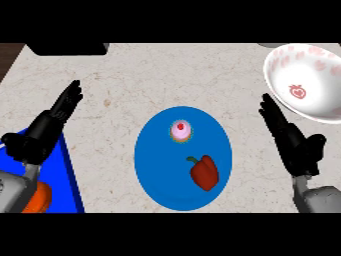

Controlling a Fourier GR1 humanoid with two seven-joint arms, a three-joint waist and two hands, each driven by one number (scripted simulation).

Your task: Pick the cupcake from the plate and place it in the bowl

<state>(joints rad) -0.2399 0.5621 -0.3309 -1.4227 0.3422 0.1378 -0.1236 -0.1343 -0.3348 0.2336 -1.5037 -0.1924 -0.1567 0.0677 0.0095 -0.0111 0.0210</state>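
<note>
A small pink-frosted cupcake (181, 130) sits on the upper part of a blue plate (154, 165) in the middle of the counter. A white bowl (313, 82) with red strawberry marks stands tilted at the far right, with nothing in it. My right hand (295, 142) is open, fingers straight and pointing away, between the plate and the bowl and touching neither. At the left, my left hand (44, 132) is open too, well away from the plate. Neither hand holds anything.
A red bell pepper (204, 172) lies on the plate's lower right, below the cupcake. A blue tray (68, 170) with an orange object (38, 197) sits at the lower left under my left forearm. A dark object (68, 48) stands at the counter's far edge.
</note>
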